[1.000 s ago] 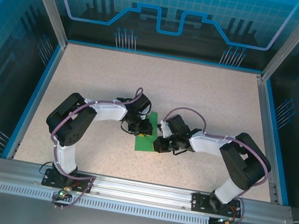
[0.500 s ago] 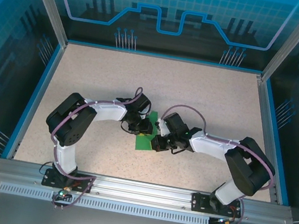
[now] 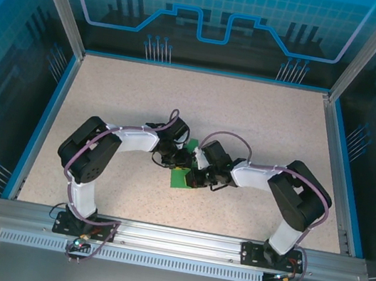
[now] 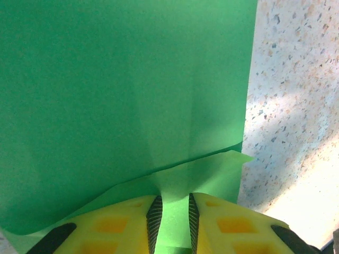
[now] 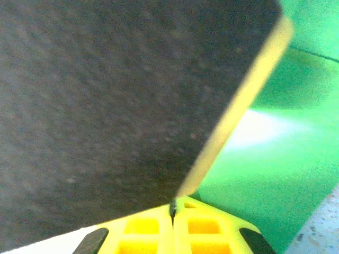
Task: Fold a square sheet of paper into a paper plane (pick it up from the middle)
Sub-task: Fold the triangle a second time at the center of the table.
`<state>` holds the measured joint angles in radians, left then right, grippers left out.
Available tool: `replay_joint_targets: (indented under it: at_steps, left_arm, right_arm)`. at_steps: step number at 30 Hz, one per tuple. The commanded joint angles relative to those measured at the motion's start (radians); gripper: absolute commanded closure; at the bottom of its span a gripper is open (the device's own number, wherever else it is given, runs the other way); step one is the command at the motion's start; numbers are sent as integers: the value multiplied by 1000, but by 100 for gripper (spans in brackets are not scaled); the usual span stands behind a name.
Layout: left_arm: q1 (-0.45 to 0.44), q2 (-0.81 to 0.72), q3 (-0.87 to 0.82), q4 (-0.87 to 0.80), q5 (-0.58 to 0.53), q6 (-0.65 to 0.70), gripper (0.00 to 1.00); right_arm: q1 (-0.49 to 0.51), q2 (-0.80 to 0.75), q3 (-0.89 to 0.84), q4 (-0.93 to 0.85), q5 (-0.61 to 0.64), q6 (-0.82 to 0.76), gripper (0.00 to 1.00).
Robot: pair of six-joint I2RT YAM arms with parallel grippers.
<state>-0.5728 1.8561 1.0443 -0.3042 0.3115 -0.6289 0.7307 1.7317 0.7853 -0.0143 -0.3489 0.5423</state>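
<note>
The square sheet of paper [image 3: 179, 180] lies at the table's centre, mostly covered by both grippers. In the left wrist view the green sheet [image 4: 122, 79] spreads flat with faint creases, and its near edge lifts as a flap. My left gripper [image 4: 172, 200] is part open at that flap, green paper filling the narrow gap between the black pads [image 4: 154, 211]. From above, the left gripper [image 3: 180, 159] sits over the sheet's left side. My right gripper [image 3: 193, 178] is over the sheet's right side. Its yellow jaws [image 5: 172, 205] are pressed together, nothing visibly between them; green paper [image 5: 286, 159] lies beyond.
A large dark grey slab with a yellow edge [image 5: 106, 106] stands right in front of the right wrist camera, blurred and very close. Speckled tabletop [image 4: 291, 79] runs beside the sheet. Blue rails and aluminium posts [image 3: 59, 3] fence the table.
The right gripper has slid left over the green sheet, closing in on the left gripper, and its arm has bent further. The left arm has stayed put.
</note>
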Motion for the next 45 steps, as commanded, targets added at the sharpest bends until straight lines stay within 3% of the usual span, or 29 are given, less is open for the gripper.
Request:
replay_joint_targets:
  at_steps: [1,12,23,35,45]
  left_arm:
    - [25,27,-41,-31,-89,5,74]
    - [34,32,-33,-32,-81,17,74]
    - [57,19,-23,-24,-56,36,74]
    - [56,32,-25,-7,-16,51,74]
    - [56,25,-29,-3,-8,52,74]
  right_arm:
    - [-23,-16,-57,-7,-15,-18,95]
    - [-42,-63,-214,32,-23,4,95]
    - [-77,-60,-264,95,-73,27,95]
    - [-76,-175,-134,95,-146,68,95]
    - [-97,-49,-45,96,-116,31,95]
